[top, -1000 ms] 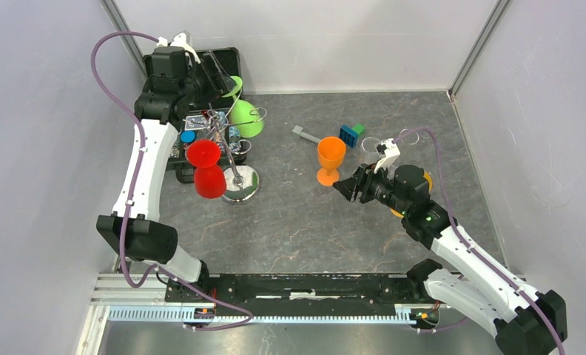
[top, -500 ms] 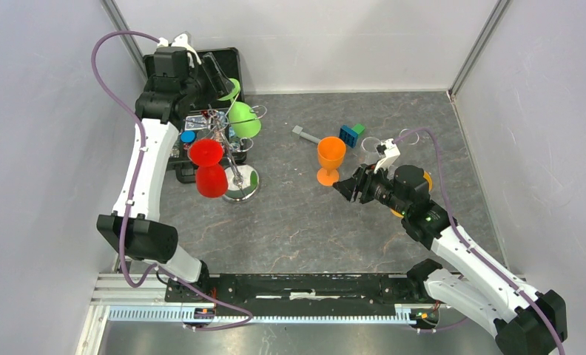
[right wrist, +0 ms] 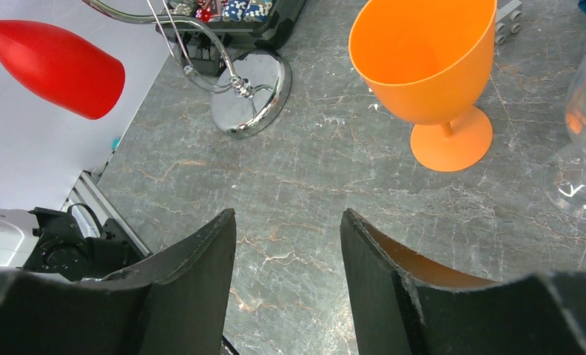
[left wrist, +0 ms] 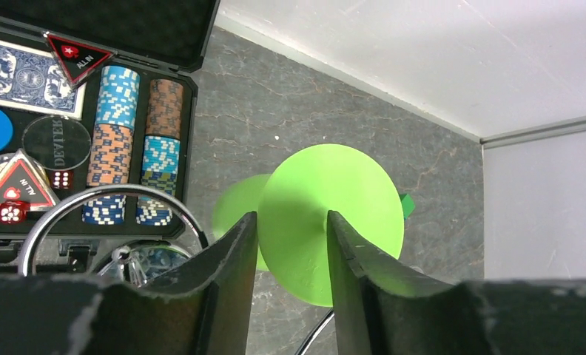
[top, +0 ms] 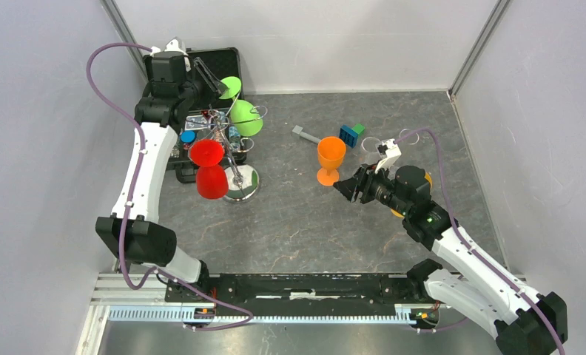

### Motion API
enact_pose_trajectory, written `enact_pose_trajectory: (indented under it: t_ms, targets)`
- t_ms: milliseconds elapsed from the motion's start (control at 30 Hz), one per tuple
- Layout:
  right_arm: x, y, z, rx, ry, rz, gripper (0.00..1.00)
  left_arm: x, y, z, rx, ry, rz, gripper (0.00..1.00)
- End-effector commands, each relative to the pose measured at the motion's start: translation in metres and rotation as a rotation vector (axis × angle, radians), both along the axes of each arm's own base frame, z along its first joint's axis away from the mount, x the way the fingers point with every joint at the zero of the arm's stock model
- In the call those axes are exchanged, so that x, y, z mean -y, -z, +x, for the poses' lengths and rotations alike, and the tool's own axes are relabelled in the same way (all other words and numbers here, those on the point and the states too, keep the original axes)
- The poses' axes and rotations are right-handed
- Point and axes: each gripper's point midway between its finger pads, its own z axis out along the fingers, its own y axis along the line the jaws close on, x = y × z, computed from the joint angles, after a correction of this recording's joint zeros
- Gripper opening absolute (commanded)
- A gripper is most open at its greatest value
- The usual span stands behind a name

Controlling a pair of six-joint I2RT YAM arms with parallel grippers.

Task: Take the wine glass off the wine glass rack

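While one red glass (top: 207,166) hung from the wine glass rack (top: 242,185) at the left of the desk (top: 312,222), my left jaws reached in at the rack's far side, by the open black case of poker chips (left wrist: 127,111). They stood part spread, one finger on each side of the round foot (left wrist: 316,185) of the green wine glass (top: 244,118). That glass sat high on the rack, its foot uppermost and tilted, its bowl lower down beside a curled wire arm. Seen from my left wrist, the foot filled the gap between the fingers and spread wider than them. Whether the jaws had yet bitten on the glass, I could not tell. My right jaws were spread wide with nothing between them, well above the desk just beside an orange glass (top: 331,154) that stood upright, well apart from the rack. A clear glass (right wrist: 582,140) stood near it. By my reading, the step in hand was the grasp itself, with the green glass not yet freed. The next move called for a sure pinch at the stem or foot. After that, the glass had to slide out along the wire arm until the foot cleared the hook. A hurried pull, I judged, risked dragging the light rack over or knocking the red glass loose.
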Motion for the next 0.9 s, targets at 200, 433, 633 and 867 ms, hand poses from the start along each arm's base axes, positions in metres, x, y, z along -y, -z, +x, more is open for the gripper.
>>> enact_pose_trajectory:
  t_ms: [200,433,633,867]
  targets:
    - [0.003,-0.007,0.002,0.035,0.017,0.013,0.59,-0.018,-0.051,-0.007,0.213,-0.155,-0.190,0.21]
    - [0.004,-0.005,0.002,0.033,0.023,0.009,0.59,-0.015,-0.065,-0.007,0.273,-0.145,-0.279,0.02]
    - [0.005,-0.005,0.003,0.032,0.029,0.006,0.59,-0.013,-0.067,-0.006,0.294,-0.121,-0.358,0.02]
    - [0.005,-0.004,0.003,0.033,0.031,0.005,0.59,-0.004,-0.072,-0.005,0.316,-0.060,-0.431,0.02]
